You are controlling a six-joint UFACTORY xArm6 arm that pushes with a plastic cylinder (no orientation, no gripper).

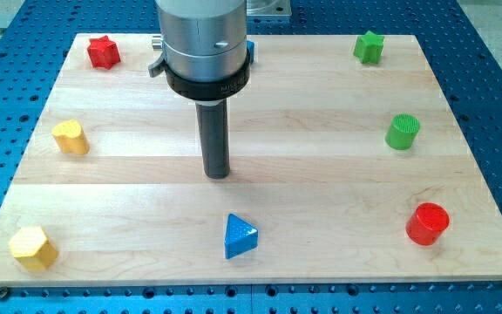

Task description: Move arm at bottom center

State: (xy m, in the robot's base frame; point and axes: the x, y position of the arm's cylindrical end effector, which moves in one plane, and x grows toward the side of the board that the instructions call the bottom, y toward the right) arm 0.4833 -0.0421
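Note:
My tip (218, 174) rests on the wooden board (321, 174) near its middle, a little left of centre. A blue triangle block (240, 236) lies below the tip and slightly to the right, apart from it, near the view's bottom edge. The rod hangs from a grey cylinder with a black ring (207, 52) at the view's top.
A red star block (104, 52) sits at top left, a green star block (369, 47) at top right. A yellow block (71, 137) lies at left, a yellow hexagon block (33, 248) at bottom left. A green cylinder (403, 132) and a red cylinder (428, 223) stand at right.

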